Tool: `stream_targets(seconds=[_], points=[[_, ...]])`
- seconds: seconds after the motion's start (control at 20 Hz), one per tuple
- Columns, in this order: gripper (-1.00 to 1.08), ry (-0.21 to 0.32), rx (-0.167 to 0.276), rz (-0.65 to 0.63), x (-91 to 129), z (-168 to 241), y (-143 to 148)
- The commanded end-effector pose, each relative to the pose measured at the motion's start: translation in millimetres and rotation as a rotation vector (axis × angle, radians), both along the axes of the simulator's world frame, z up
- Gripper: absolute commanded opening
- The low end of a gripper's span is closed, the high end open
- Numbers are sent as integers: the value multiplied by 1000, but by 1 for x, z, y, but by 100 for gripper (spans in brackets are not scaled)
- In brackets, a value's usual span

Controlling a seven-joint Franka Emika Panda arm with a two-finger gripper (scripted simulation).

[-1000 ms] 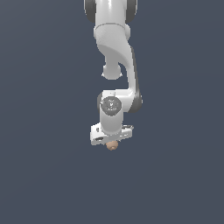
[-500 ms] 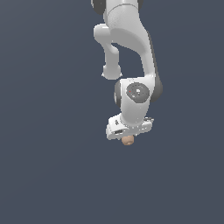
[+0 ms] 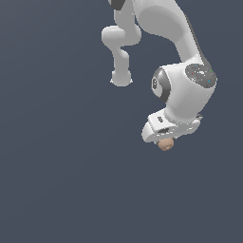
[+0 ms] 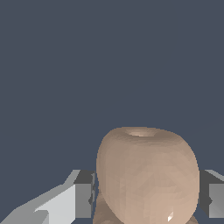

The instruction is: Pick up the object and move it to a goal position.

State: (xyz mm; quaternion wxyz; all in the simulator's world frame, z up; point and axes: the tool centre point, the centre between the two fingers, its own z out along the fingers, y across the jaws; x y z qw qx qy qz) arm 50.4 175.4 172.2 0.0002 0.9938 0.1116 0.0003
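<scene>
We see the pick-up part of the task as done. The object [image 3: 165, 144], a small tan-brown rounded lump, sits under the white gripper [image 3: 166, 141] and nothing else touches it; around it in the exterior view there is only the plain dark background, so we judge that it is carried in the air. No tabletop edge is visible in either picture.

In the wrist view the object [image 4: 147, 175] fills the space between the two fingers [image 4: 84, 199], one grey pad on each side of it and both against its flanks. The jaws are therefore pinching the lump, closed only as far as its width allows. Its wider, rounded part points toward the wrist camera, with a shallow dent on the end.

What is left is the transport and, perhaps, the release. We cannot see any goal marker in the pictures, so we cannot tell how near the goal position is. In the exterior view the arm is bent over toward that view's right, with the gripper hanging at its lowest point.
</scene>
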Motion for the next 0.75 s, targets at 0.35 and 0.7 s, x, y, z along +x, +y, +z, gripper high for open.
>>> stream_targets(seconds=[0.35,0.7], points=[[-100,1,0,-1,2,43,61],[-100,1,0,-1,3,49,70]])
